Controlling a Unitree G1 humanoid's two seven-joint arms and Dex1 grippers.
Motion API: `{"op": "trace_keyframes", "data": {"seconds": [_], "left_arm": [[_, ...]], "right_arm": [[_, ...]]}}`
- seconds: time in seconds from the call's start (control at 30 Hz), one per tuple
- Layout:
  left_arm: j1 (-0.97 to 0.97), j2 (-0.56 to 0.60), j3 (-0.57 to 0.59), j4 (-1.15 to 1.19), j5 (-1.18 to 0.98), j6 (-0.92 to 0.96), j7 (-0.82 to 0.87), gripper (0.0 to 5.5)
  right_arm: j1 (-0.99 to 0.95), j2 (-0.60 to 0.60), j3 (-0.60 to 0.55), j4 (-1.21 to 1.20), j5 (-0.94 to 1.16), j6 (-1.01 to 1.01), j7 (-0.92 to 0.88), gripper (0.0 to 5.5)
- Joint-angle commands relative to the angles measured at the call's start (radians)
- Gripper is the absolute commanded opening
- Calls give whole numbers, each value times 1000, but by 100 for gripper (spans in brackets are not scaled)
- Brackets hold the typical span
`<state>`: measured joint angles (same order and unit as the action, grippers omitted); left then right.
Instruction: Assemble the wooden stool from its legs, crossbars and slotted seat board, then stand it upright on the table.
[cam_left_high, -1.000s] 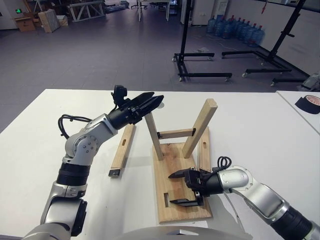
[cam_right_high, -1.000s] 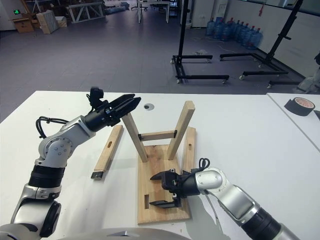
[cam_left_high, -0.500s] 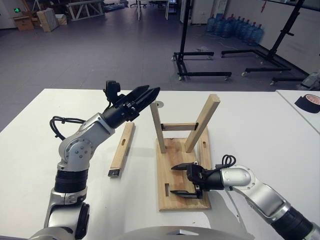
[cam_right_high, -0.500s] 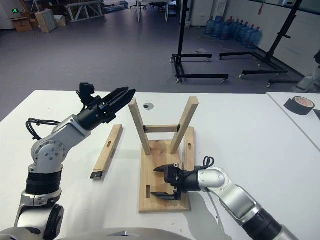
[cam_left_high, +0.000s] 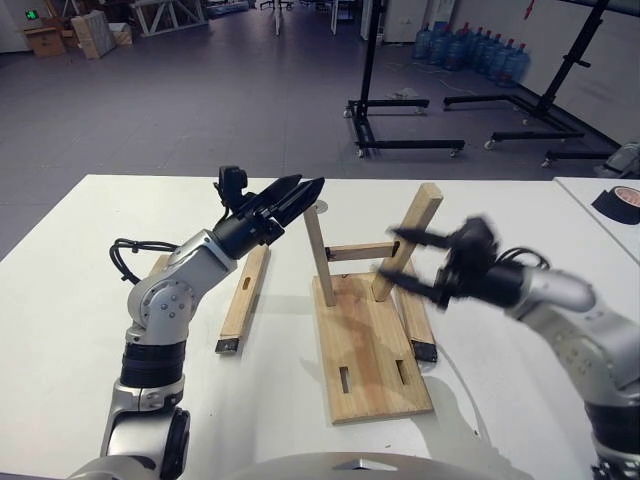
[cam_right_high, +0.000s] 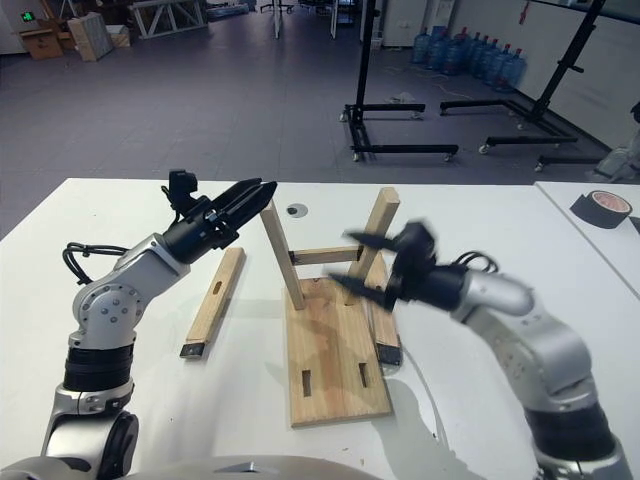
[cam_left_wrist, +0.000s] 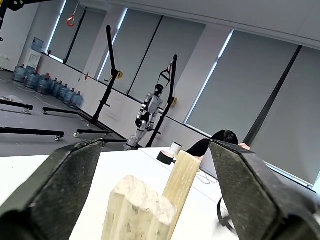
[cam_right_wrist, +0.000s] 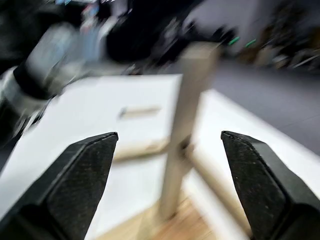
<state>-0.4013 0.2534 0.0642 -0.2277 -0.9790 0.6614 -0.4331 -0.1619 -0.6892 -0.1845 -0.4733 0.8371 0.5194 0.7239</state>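
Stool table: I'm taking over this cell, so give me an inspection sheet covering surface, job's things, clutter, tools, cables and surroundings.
Surface: white table, holding all the parts.
Job's things: seat board lies flat. The left-hand leg and right-hand leg stand tilted on its far end, joined by a crossbar. A loose leg lies left of the board, and a second loose piece lies along its right edge.
Clutter: tape roll at the far right.
Tools: left tool is open at the left-hand leg's top, not gripping. The right tool is open, facing the right-hand leg, and blurred.
Cables: black cable loops at the left elbow; second cable at the right wrist.
Surroundings: wheeled stands and water bottles behind.
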Motion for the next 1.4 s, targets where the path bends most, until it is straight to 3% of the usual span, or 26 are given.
{"op": "trace_keyframes", "data": {"seconds": [0.03,0.4,0.73,1.17,1.4], "left_arm": [[6,4,-23,33,56,6,-17,388],[-37,-13,-63,92,171,-13,-86,388],[-42,-20,-92,103,272,-38,-117,388],[-17,-31,-133,121,343,-45,-168,388],[-27,-29,-116,171,345,-46,-186,388]], "right_arm": [[-125,65,-74,78,25,6,-139,382],[-169,265,174,188,-372,-90,-378,382],[-134,309,348,69,-556,-12,-431,382],[-157,308,541,72,-703,11,-329,382],[-188,325,568,75,-665,56,-250,382]]}}
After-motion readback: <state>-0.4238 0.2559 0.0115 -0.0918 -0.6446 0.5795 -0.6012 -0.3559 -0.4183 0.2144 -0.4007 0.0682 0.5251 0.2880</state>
